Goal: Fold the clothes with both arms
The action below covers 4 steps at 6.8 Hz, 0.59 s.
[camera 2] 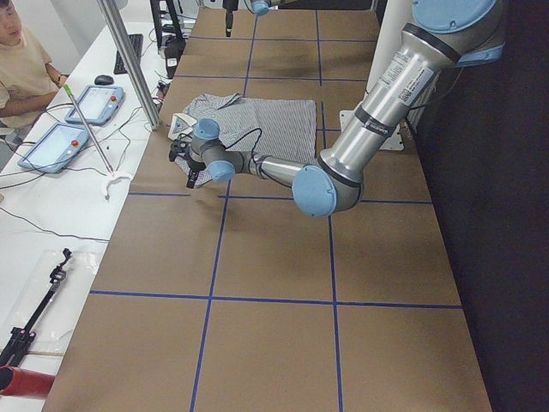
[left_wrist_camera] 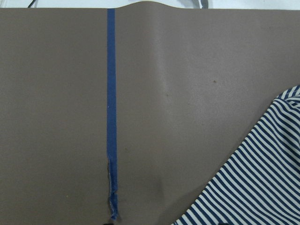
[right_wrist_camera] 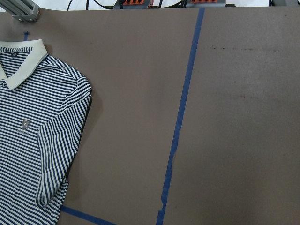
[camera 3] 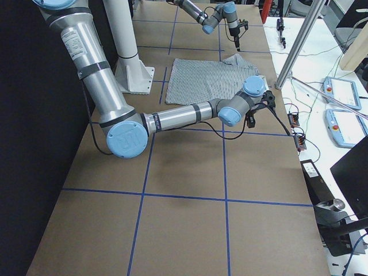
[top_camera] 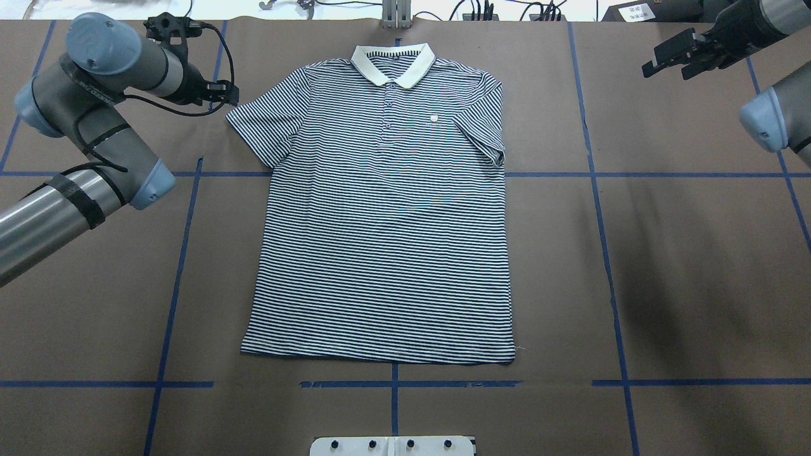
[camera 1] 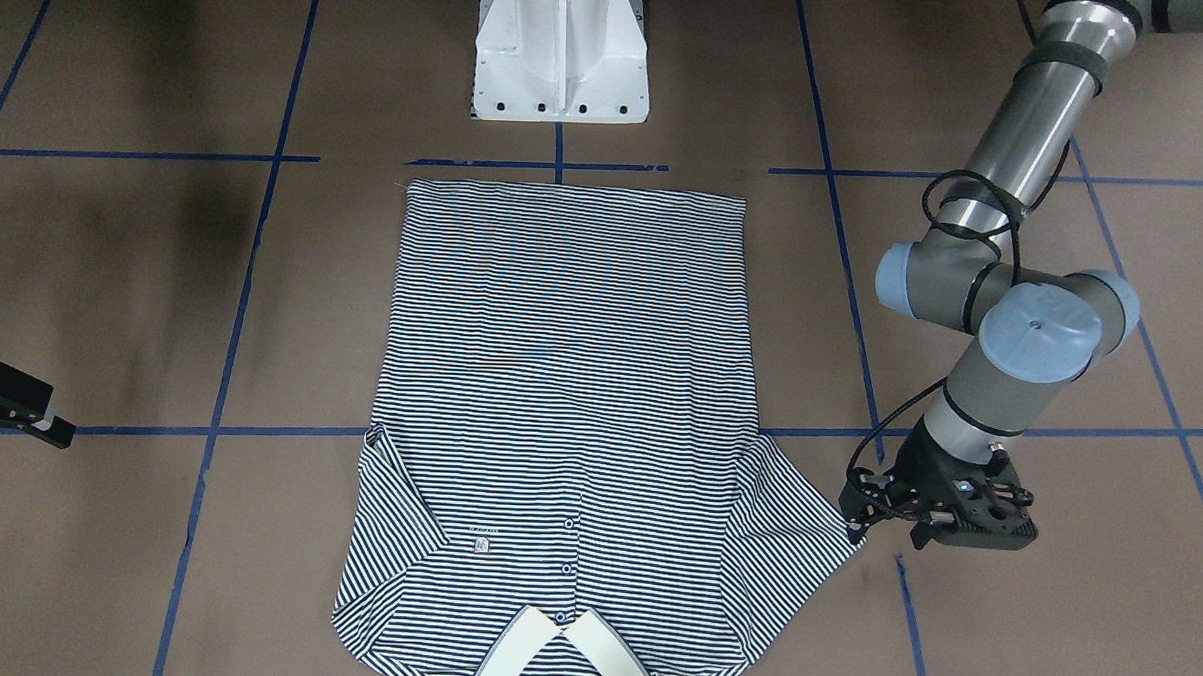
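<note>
Navy-and-white polo shirt [camera 1: 570, 377] flat, left hand [camera 1: 853, 509] beside sleeve [camera 1: 790, 525], grip unclear, right hand [top_camera: 668, 60] wide

One polo shirt [top_camera: 380, 221]. Two arms: left arm [top_camera: 101, 54], right arm [top_camera: 770, 117]. One pedestal base [camera 1: 561, 56]. One person [camera 2: 21, 69].

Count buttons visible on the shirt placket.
3 buttons, in a line down the shirt placket below the collar: top button, middle button, bottom button. Another may hide under the collar.
</note>
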Motion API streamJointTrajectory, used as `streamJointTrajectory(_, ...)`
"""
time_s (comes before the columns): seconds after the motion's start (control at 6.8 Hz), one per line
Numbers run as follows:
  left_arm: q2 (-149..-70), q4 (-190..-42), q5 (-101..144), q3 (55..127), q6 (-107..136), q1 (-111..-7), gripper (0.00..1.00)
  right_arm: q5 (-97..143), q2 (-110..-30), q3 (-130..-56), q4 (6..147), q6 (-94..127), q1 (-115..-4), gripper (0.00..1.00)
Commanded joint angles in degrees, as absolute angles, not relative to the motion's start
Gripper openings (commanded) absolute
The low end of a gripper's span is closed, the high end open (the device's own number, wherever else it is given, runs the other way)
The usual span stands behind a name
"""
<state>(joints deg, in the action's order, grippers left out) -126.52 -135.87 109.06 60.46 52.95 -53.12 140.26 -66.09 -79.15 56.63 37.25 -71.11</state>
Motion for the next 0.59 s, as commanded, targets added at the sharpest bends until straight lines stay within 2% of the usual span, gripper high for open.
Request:
streamJointTrajectory(0.0,-126.8,-136.8,108.5,59.2,53.0,-51.7,0.65,140.3,-65.8,-79.3,56.4,37.7,-71.1,1.00)
streamJointTrajectory(0.29,-126.6,-136.7,108.4,59.0,53.0,-50.6,0.60,140.1,-65.4,-79.3,56.4,37.9,-70.9,1.00)
streamJointTrajectory(0.44,-126.6,-136.8,108.4,59.0,53.0,-50.6,0.54,140.1,-65.4,-79.2,56.4,37.9,-70.9,1.00)
